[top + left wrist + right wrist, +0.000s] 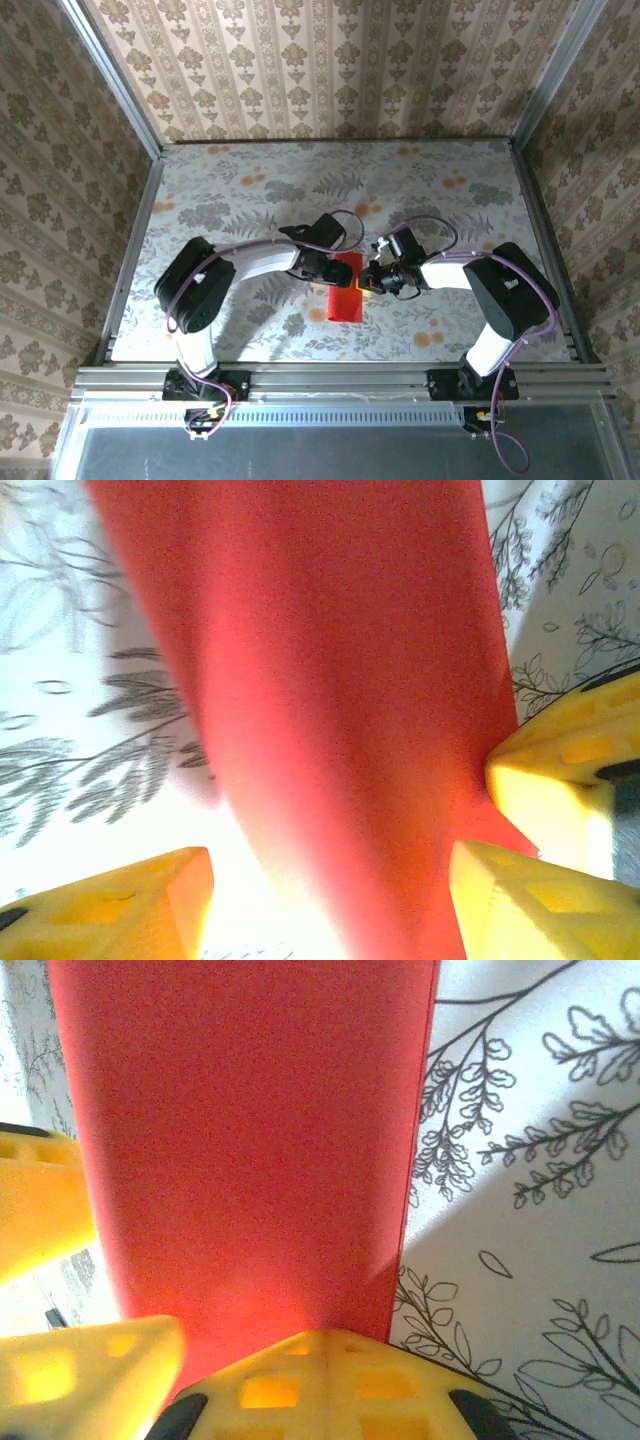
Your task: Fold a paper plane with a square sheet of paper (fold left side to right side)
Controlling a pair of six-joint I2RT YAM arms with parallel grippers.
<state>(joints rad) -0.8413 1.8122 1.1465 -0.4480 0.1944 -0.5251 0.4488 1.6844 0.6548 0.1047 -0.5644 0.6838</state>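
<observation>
The square sheet of paper: we judge it light and limp, best pinched at an edge. The left gripper gapes empty over it. The right gripper is closed at its edge.

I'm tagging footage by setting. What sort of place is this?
Most likely a robot test cell, not a home: a flower-patterned table boxed in by wallpapered panels, a metal frame rail along the near edge, and the left arm and right arm bolted to it.

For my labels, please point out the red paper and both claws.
red paper (345,298): top external view, middle of strip.
left claw (330,880): left wrist view, midway between fingertips.
right claw (248,1342): right wrist view, midway between fingertips.
</observation>
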